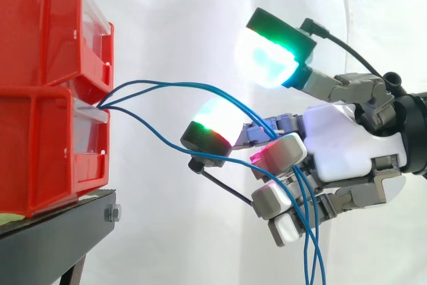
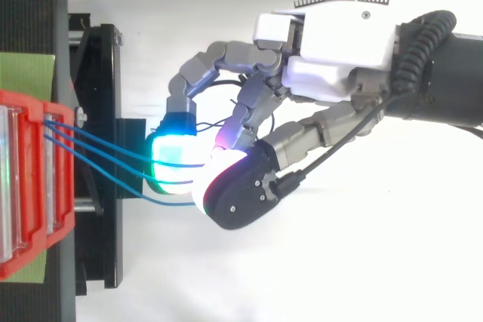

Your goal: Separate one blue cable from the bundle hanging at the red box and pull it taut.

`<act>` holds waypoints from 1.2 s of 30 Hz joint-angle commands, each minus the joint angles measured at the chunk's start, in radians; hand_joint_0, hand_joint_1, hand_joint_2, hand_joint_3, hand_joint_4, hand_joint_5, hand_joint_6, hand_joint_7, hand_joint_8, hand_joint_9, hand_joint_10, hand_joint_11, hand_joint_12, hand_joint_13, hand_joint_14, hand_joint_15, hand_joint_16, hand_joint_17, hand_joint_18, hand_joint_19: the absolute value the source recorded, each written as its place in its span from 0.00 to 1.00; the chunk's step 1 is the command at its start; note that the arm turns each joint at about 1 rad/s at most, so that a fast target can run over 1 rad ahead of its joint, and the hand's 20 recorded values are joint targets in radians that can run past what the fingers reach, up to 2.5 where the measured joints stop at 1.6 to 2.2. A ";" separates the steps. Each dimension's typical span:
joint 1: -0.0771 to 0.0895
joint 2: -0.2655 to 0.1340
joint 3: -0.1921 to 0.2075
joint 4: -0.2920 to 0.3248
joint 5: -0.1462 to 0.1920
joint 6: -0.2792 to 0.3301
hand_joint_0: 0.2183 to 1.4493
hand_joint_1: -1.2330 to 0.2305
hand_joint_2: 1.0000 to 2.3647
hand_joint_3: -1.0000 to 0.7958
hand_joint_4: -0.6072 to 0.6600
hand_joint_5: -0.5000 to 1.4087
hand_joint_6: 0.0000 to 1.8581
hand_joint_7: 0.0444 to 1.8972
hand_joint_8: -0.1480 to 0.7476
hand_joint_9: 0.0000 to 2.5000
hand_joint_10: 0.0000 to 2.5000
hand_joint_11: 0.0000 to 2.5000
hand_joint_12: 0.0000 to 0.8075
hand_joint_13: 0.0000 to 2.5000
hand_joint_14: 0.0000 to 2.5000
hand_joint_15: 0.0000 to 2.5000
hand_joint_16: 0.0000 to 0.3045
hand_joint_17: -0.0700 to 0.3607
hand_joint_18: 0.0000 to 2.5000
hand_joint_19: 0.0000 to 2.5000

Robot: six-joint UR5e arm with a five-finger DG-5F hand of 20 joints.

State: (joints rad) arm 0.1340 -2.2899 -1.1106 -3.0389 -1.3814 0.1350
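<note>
Side view: we observe the hand [image 1: 340, 145] with fingers curled round the blue cables [image 1: 160, 84], which run in loose arcs from between the stacked red bins [image 1: 40, 131] to the hand, then hang below it

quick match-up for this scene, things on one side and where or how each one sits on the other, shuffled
Things:
1 blue cables
2 red bins
3 black stand
4 hand

Place or state:
a under the bins
b comes in from the side view's right, curled round the cables
c stacked one on the other at the side view's left
d run from the bins across to the hand, then hang down

Pairs: 1-d, 2-c, 3-a, 4-b
</note>
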 commanded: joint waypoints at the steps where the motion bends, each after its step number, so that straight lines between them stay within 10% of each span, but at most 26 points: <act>1: 0.001 0.000 0.000 0.002 0.002 0.000 0.21 0.41 0.00 0.28 0.44 0.16 0.47 0.46 0.47 0.46 0.00 0.48 0.49 0.37 0.01 0.31 0.19 0.46 0.31 0.28; 15: 0.003 0.000 -0.002 -0.001 -0.001 0.000 0.31 0.33 0.01 0.37 0.43 0.16 0.48 0.50 0.45 0.46 0.01 0.49 0.46 0.37 0.01 0.32 0.16 0.42 0.30 0.29; 27: 0.001 0.001 0.000 -0.001 -0.004 0.000 0.16 0.45 0.00 0.28 0.52 0.16 0.47 0.44 0.54 0.47 0.00 0.48 0.54 0.38 0.01 0.31 0.21 0.50 0.32 0.27; 36: -0.001 0.013 0.000 -0.024 -0.024 0.000 0.23 0.31 0.00 0.28 0.48 0.16 0.47 0.47 0.49 0.44 0.01 0.48 0.49 0.36 0.01 0.31 0.19 0.46 0.28 0.28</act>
State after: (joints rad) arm 0.1341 -2.2834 -1.1104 -3.0465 -1.4004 0.1352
